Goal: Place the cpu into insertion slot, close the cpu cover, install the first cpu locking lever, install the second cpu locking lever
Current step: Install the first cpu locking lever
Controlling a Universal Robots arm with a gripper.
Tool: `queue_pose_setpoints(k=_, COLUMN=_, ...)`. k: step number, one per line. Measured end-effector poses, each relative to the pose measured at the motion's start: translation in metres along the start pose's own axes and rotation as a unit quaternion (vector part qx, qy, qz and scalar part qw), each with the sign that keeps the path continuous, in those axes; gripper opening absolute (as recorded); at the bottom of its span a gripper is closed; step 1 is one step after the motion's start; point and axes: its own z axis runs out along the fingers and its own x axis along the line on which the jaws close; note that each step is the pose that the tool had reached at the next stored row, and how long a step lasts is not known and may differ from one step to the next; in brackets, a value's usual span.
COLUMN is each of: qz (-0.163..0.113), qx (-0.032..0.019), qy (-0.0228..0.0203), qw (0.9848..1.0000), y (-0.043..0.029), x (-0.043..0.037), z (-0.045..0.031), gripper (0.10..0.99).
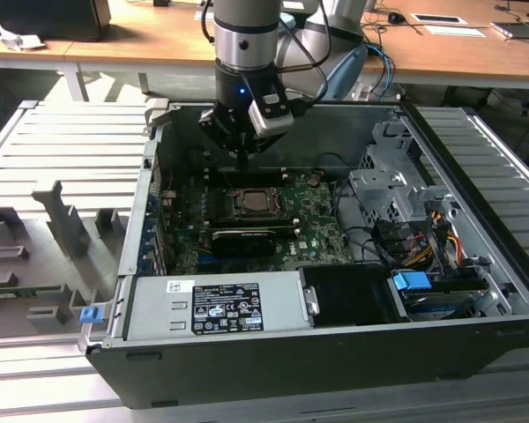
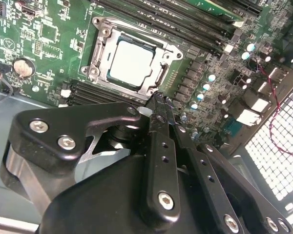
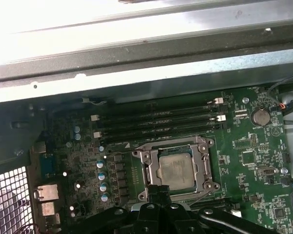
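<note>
My pincer [image 1: 244, 161] hangs above the open computer case [image 1: 476, 264], fingers pressed together, clamped on nothing; in the second wrist view the fingertips [image 2: 158, 100] meet in one narrow point. Just below and ahead of that tip sits the insertion slot [image 2: 100, 36], and the cpu [image 2: 132, 63] already lies flat inside it, pale face up. The cpu cover [image 2: 161, 78] is down around the chip, its frame edges bordering all four sides of the window; in the first wrist view the cpu [image 3: 175, 168] shows through the cover [image 3: 147, 168] the same way. I can't tell how the locking levers sit. Beyond the slot from my pincer run long black memory slots [image 3: 156, 122], then the case's metal wall [image 3: 136, 73]. Below my pincer in the exterior view, on the slot's other side, lies a long black card [image 1: 242, 240]. Open air right around my fingers; a drive cage [image 1: 388, 189] and cables [image 1: 441, 238] crowd the exterior view's right.
</note>
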Motion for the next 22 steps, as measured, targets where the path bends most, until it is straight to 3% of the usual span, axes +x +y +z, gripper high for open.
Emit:
queue_pose_setpoints(k=8, qz=-0.044, qx=-0.0013, qy=0.0006, qw=0.9990, y=-0.0004, x=0.0025, z=0.0017, gripper=0.106)
queue_pose_setpoints(k=14, qz=-0.100, qx=-0.0013, qy=0.0023, qw=0.9950, y=-0.0005, x=0.0027, z=0.0054, gripper=0.106)
queue_pose_setpoints(k=16, qz=-0.103, qx=-0.0017, qy=0.0024, qw=0.9947, y=-0.0014, x=0.0079, z=0.0085, gripper=0.106)
queue_pose_setpoints(k=22, qz=-0.103, qx=-0.0016, qy=0.0024, qw=0.9946, y=-0.0052, x=0.0360, z=0.0113, gripper=0.106)
